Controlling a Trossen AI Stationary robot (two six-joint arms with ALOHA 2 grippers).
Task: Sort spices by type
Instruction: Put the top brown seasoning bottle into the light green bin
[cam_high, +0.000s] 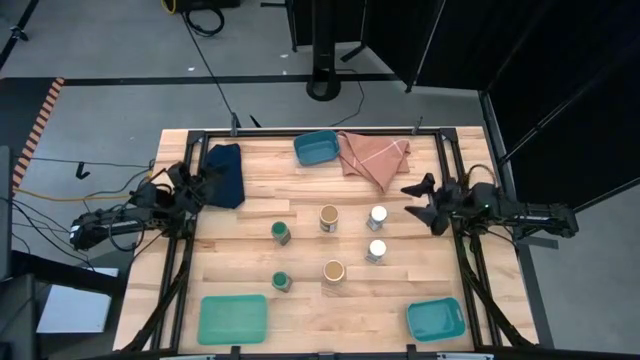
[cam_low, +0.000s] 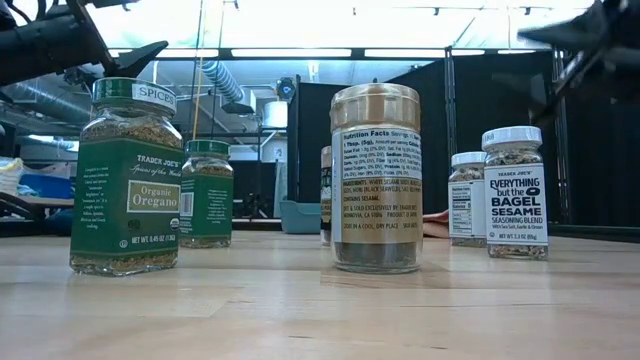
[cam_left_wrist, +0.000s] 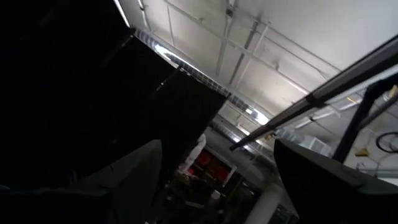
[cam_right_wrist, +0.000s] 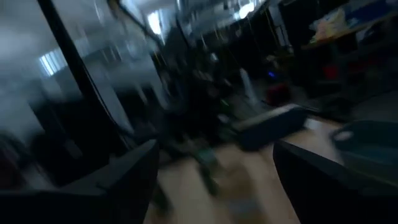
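Six spice jars stand upright on their bases mid-table. The green-lidded pair (cam_high: 281, 232) (cam_high: 282, 281) is on the left, the tan-lidded pair (cam_high: 329, 217) (cam_high: 333, 271) in the middle, and the white-lidded pair (cam_high: 377, 217) (cam_high: 376, 250) on the right. The low view shows the near oregano jar (cam_low: 127, 175), the near tan-lidded jar (cam_low: 376, 178) and a sesame jar (cam_low: 515, 192). My left gripper (cam_high: 203, 183) hovers open at the table's left side, tipped up toward the ceiling. My right gripper (cam_high: 416, 200) hovers open just right of the white-lidded jars.
A dark blue cloth (cam_high: 225, 175) lies under my left gripper and a salmon cloth (cam_high: 373, 157) at the far edge. Teal trays sit at the far middle (cam_high: 316, 148), near left (cam_high: 233, 318) and near right (cam_high: 436, 320). Bare wood lies between the jars and the near trays.
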